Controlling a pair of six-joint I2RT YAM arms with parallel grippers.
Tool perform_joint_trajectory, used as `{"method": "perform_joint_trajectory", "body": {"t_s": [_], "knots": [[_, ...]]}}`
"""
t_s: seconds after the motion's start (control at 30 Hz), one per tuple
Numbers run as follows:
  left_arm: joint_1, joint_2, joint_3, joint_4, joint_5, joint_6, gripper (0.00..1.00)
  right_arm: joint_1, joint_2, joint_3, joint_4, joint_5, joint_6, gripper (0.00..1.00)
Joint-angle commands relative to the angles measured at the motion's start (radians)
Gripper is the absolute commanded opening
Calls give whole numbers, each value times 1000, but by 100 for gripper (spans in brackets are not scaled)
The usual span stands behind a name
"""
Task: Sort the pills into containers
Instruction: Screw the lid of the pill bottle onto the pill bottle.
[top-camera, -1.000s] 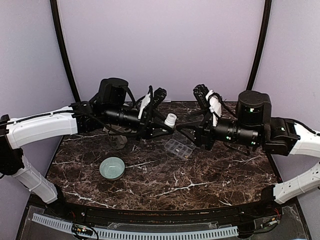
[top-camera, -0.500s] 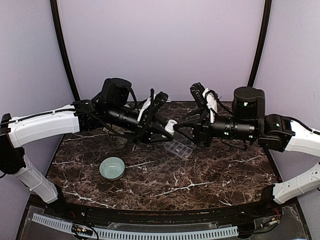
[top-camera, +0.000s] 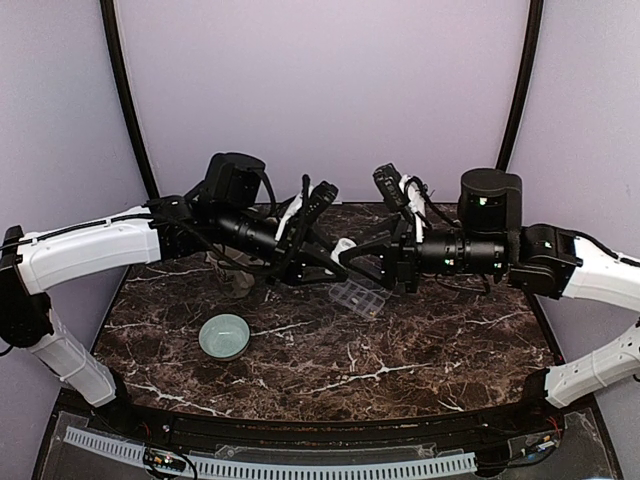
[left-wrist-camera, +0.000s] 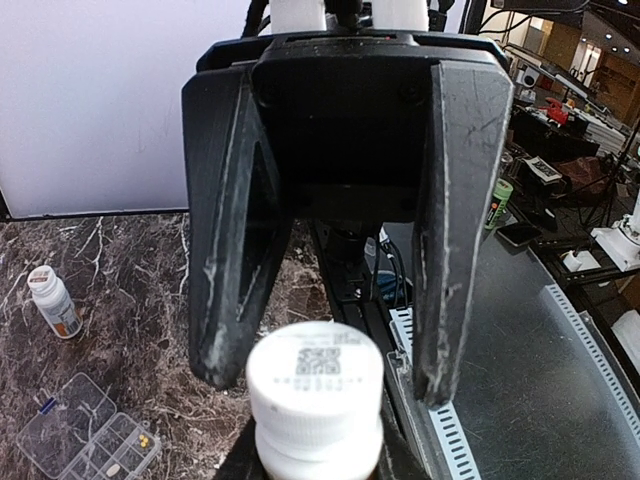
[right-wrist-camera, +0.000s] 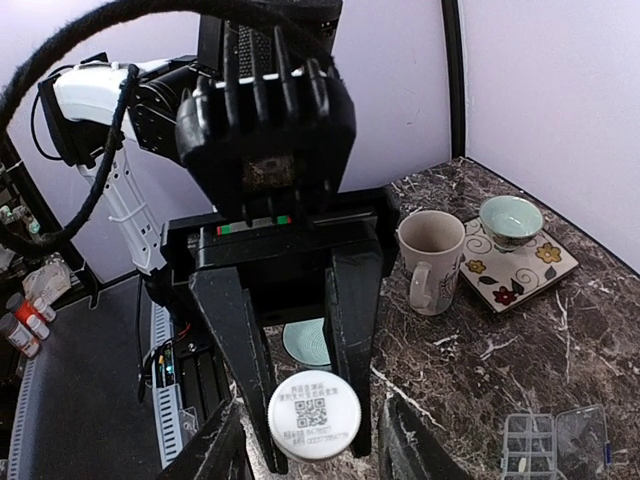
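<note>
A pill bottle with a white cap (top-camera: 343, 246) hangs above the table between the two arms. My left gripper (top-camera: 330, 258) is shut on its body below the cap (left-wrist-camera: 315, 372). My right gripper (top-camera: 354, 254) is open, one finger (left-wrist-camera: 228, 300) on each side of the cap; I cannot tell if they touch it. The right wrist view shows the cap (right-wrist-camera: 313, 415) end-on, between the right gripper's fingers. The clear container (top-camera: 357, 297) lies open on the table just below, a few pills (left-wrist-camera: 145, 438) in its compartments (right-wrist-camera: 553, 440).
A pale green bowl (top-camera: 224, 336) sits at the front left. A mug (right-wrist-camera: 432, 260) and a flowered tile carrying a small bowl (right-wrist-camera: 511, 221) stand behind the left arm. A second white-capped bottle (left-wrist-camera: 52, 300) stands on the marble.
The right arm has reached left until its open fingers flank the cap. The left arm has barely moved the bottle, still gripping it.
</note>
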Motion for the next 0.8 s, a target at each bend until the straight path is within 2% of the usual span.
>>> {"method": "perform_joint_trajectory", "body": {"t_s": [0.0, 0.33, 0.47, 0.77], "knots": [[8, 5, 33, -15, 36, 15, 0, -15, 5, 22, 60, -52, 26, 46], [8, 11, 37, -31, 44, 21, 0, -31, 6, 24, 78, -101, 49, 44], [8, 11, 42, -32, 46, 22, 0, -34, 15, 27, 74, -108, 51, 38], [7, 16, 46, -37, 55, 21, 0, -39, 22, 28, 70, -115, 55, 38]]}}
